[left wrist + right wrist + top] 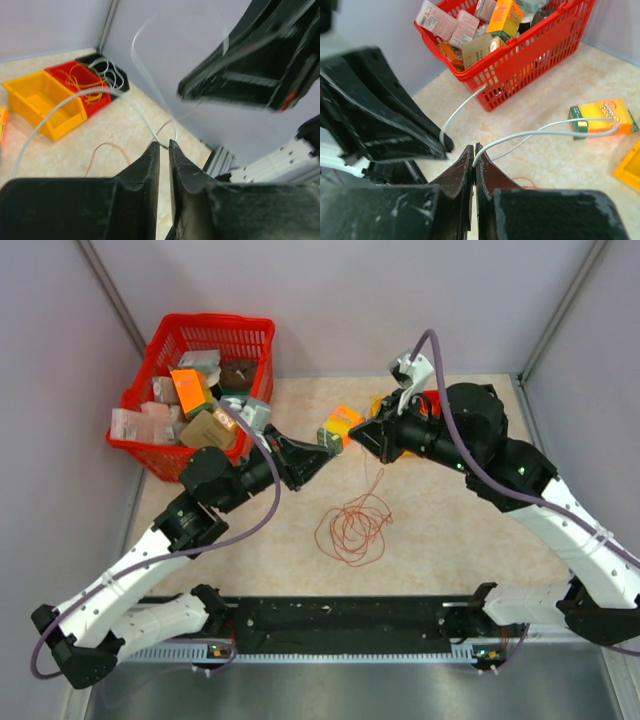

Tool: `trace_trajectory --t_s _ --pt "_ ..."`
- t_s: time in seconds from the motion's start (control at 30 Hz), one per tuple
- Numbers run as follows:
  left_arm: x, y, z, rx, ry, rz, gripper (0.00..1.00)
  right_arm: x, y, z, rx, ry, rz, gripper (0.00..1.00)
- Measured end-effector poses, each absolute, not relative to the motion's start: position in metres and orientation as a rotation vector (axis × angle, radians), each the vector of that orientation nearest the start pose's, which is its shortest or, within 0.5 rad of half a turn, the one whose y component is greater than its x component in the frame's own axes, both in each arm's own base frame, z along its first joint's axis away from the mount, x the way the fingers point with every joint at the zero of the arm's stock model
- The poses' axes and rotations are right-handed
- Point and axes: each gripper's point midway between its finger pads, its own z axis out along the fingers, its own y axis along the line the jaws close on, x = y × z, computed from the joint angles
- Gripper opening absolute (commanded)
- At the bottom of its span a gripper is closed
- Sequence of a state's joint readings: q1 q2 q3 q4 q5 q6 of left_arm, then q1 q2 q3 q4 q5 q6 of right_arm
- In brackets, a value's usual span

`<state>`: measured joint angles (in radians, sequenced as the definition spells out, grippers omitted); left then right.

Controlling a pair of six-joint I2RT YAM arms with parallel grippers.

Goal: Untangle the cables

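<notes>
A white cable (545,132) is stretched between both grippers above the table. My right gripper (474,149) is shut on one part of it. My left gripper (164,145) pinches another part (150,75) at its fingertips, jaws almost closed. In the top view the two grippers, left (325,453) and right (360,436), nearly meet at the table's middle back. An orange-red cable (353,528) lies in a loose coil on the table in front of them, with one strand rising toward the grippers. A bit of it shows in the left wrist view (107,147).
A red basket (160,455) of groceries stands at back left. An orange juice box (340,425) lies by the grippers. Yellow (42,102), red (80,82) and black (120,82) bins sit at back right; the red one holds yellow wires, the black one white wires.
</notes>
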<state>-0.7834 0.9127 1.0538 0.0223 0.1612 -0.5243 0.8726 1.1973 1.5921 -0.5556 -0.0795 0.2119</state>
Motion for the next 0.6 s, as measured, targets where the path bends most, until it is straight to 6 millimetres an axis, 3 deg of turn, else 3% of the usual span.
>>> trace_trajectory --t_s 0.13,0.2,0.3,0.43,0.6 --pt "0.201 -0.285 0.374 0.43 1.566 -1.186 0.61 0.211 0.286 0.437 -0.577 1.733 0.886 0.0" --pt "0.196 -0.288 0.353 0.468 1.597 -1.195 0.9 0.206 0.281 0.444 -0.551 1.736 0.902 0.0" --pt "0.187 -0.29 0.332 0.528 1.613 -1.223 0.92 0.201 0.275 0.46 -0.517 1.722 0.931 0.0" --pt "0.173 -0.298 0.331 0.601 1.581 -1.285 0.82 0.194 0.27 0.486 -0.486 1.671 0.975 0.0" --pt "0.154 -0.324 0.324 0.705 1.554 -1.331 0.89 0.187 0.268 0.508 -0.474 1.625 1.02 0.0"
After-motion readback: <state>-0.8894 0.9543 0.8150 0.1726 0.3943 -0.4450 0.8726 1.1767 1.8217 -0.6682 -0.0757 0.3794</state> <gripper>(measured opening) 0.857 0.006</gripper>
